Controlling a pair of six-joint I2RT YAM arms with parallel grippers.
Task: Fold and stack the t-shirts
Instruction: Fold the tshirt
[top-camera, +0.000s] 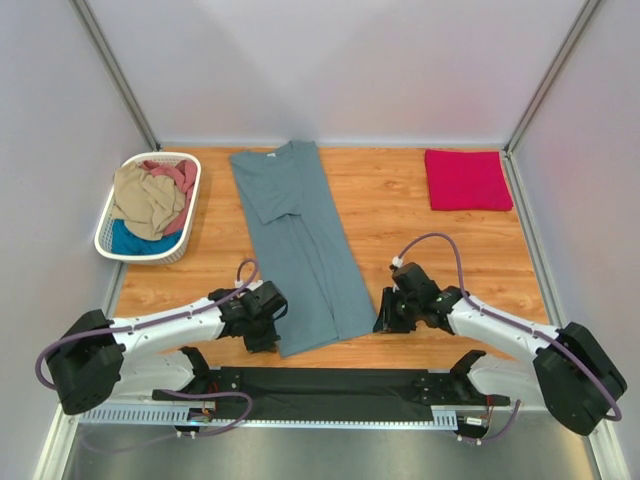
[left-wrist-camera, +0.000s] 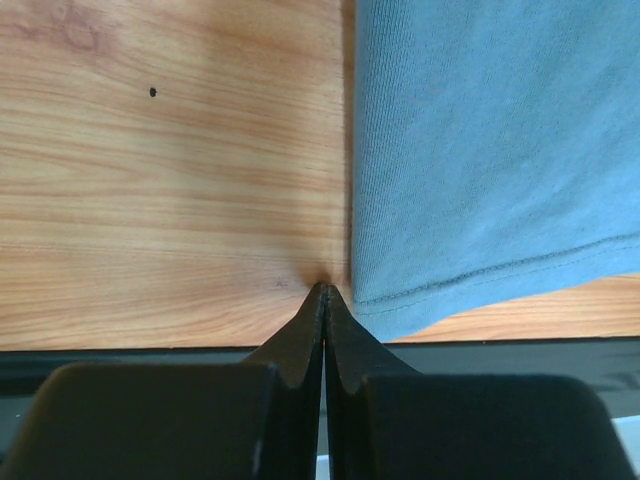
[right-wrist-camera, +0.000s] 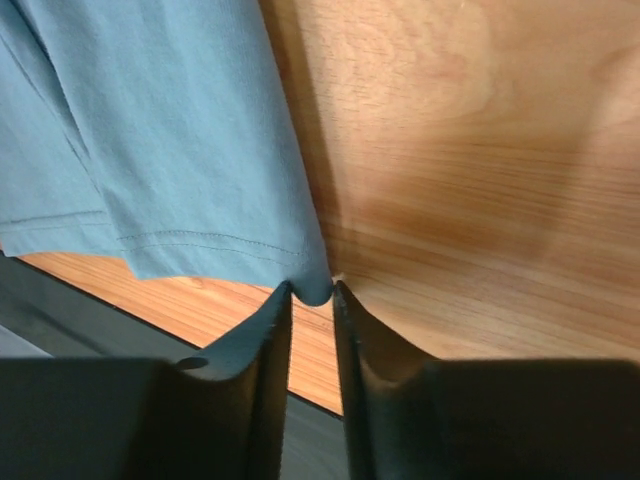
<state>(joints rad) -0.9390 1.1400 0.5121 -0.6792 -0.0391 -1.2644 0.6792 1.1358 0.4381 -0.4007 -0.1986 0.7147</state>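
The slate grey-blue t-shirt (top-camera: 300, 240) lies stretched out down the middle of the tabletop (top-camera: 400, 220). Its sides are already turned in, so it forms one long narrow strip with its hem toward the arms. Both arms are down at that hem, one at each corner.

The left hand (left-wrist-camera: 322, 292) is pressed fully closed. Its tips sit on the wood just beside the shirt's corner, and no cloth is caught between them. The right hand (right-wrist-camera: 313, 284) has a narrow gap between its fingers. The other hem corner sits right in that gap but isn't clamped.

I'd say this is the start of the crosswise fold, taking hold of the hem so it can be carried up toward the collar. The right hand needs to pinch down on its corner, and the left may need another try at the fabric before both lift together.

A crimson-pink t-shirt (top-camera: 467, 180) sits folded at the far right. More shirts wait in the white laundry basket (top-camera: 110, 235) at the far left.
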